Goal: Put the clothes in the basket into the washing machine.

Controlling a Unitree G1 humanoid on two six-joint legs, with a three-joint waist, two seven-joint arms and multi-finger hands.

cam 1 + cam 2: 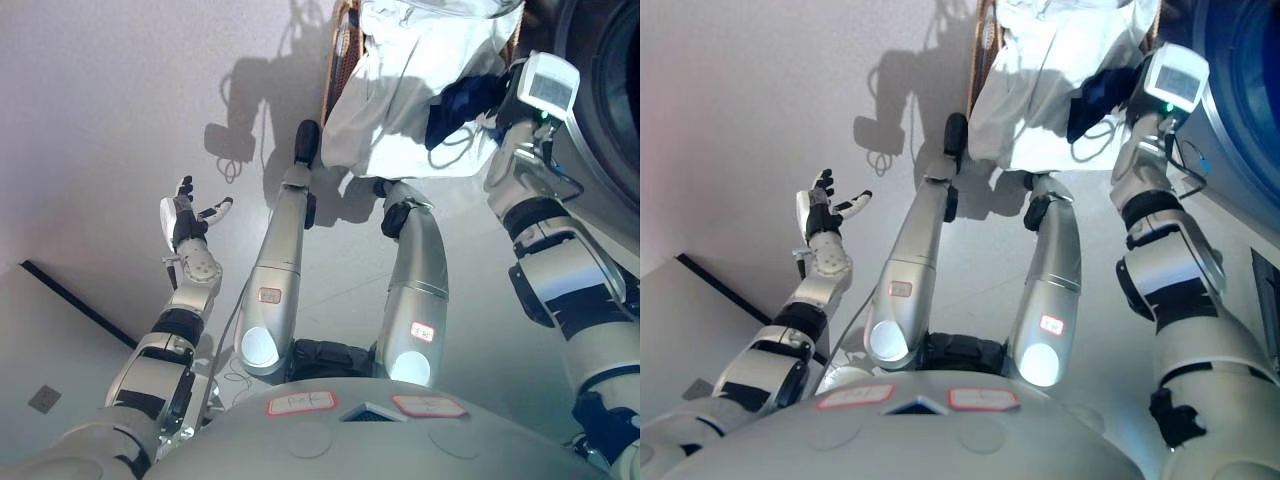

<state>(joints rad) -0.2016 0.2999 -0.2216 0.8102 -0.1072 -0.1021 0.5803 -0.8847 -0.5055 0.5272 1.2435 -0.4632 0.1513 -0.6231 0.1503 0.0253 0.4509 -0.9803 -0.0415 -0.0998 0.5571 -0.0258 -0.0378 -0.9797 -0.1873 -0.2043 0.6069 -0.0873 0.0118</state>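
A large white garment (pixel 400 90) hangs out over the side of a woven basket (pixel 338 60) at the top centre. My right hand (pixel 465 105) reaches in from the right, and it grips a navy-blue cloth over the garment's right side, where thin cords hang down. The washing machine (pixel 605 110), with its dark round opening, stands right beside this hand at the top right. My left hand (pixel 185 215) is held up at the left, well away from the basket. Its fingers are spread and it holds nothing.
The basket stands on a pale grey floor. A dark strip (pixel 70 300) runs across the floor at the lower left, edging a lighter panel with a small square plate (pixel 43 398). The washing machine's front fills the right edge.
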